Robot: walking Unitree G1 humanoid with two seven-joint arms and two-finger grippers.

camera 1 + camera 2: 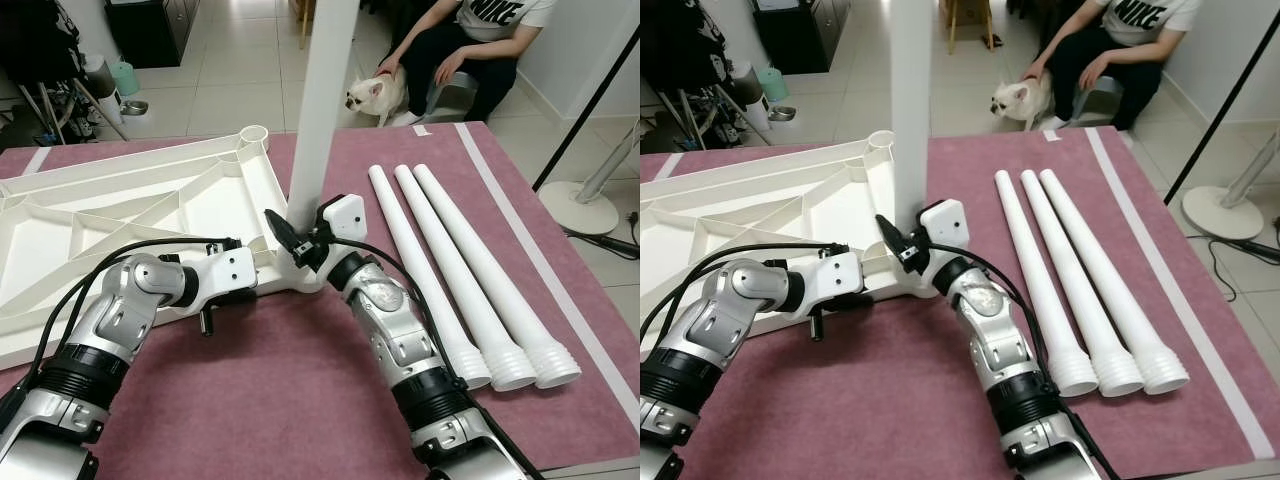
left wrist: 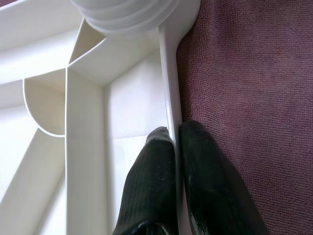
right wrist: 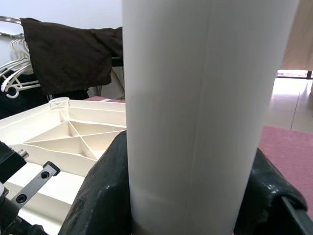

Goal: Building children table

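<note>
On the plush maroon carpet (image 1: pixel 300 400), a ribbed white tabletop (image 1: pixel 120 220) lies inverted at left; the left gripper (image 2: pixel 171 142) pinches its rim, the right gripper (image 1: pixel 295 240) clasps the upright smooth leg (image 1: pixel 320 110) at its near-right corner.

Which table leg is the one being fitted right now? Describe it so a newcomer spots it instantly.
Start at the white ribbed tabletop lying upside down on the purple mat. At its near right corner one white leg stands upright, with the right gripper shut around its base. The other three legs lie flat side by side to the right.
</note>
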